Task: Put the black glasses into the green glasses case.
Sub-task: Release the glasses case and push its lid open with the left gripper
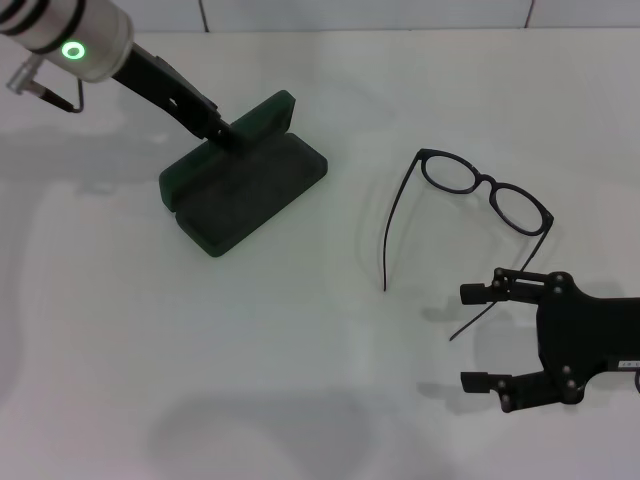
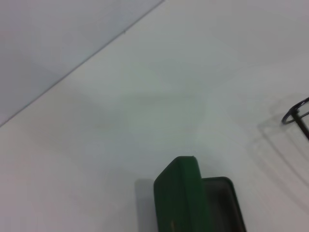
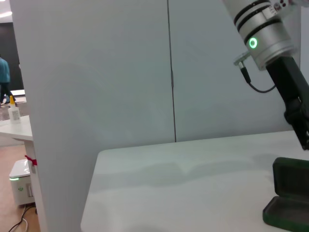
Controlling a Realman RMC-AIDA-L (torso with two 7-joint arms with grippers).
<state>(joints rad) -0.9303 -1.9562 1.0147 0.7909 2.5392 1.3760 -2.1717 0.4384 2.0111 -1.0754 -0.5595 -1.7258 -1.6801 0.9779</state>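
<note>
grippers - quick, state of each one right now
Left pincer: at the lid of the open green glasses case; cannot be told.
Right pincer: open, holding nothing, near the black glasses.

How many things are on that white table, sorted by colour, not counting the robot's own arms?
Black: 1, the black glasses
Green: 1, the green glasses case, lid open
Total: 2

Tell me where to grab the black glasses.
Take the black glasses at the bridge between the lenses, from above. They lie open on the table, thin temples splayed toward the open right pincer; the bridge looks sturdiest.
</note>
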